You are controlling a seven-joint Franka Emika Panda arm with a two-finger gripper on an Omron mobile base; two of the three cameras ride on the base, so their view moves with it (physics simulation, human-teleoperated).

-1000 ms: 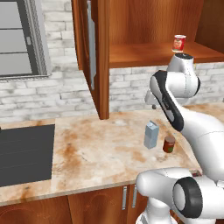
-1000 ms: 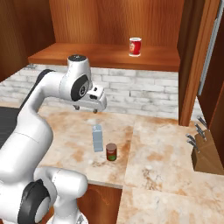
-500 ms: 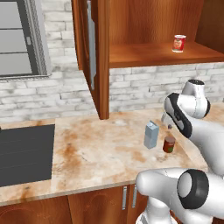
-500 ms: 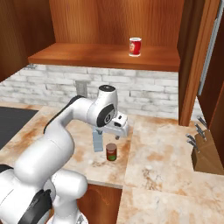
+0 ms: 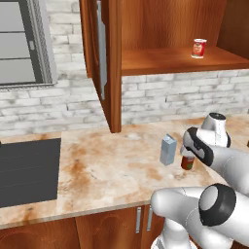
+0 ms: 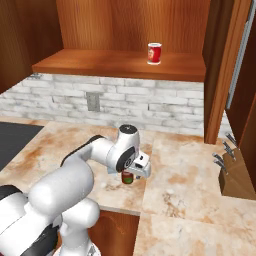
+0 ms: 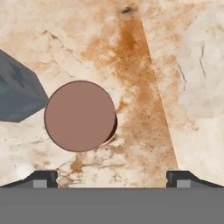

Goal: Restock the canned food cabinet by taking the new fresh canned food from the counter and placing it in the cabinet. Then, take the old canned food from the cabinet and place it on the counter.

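Nothing of the task is judged complete. Nearest, the tool (image 7: 112, 177) is poised over the worktop (image 5: 112, 165) with its tips set wide and nothing between them. Directly beneath it the new fresh canned food (image 7: 80, 116) stands upright on the worktop, not yet grasped, offset toward the left tip; a grey-blue carton (image 5: 168, 150) stands just beside it. Farther back, the old canned food (image 6: 154, 53) is seen on the shelf of the cabinet (image 6: 120, 64), untouched. Both transfers are left. A yellowish mark is shown on the old can, but no writing can be read.
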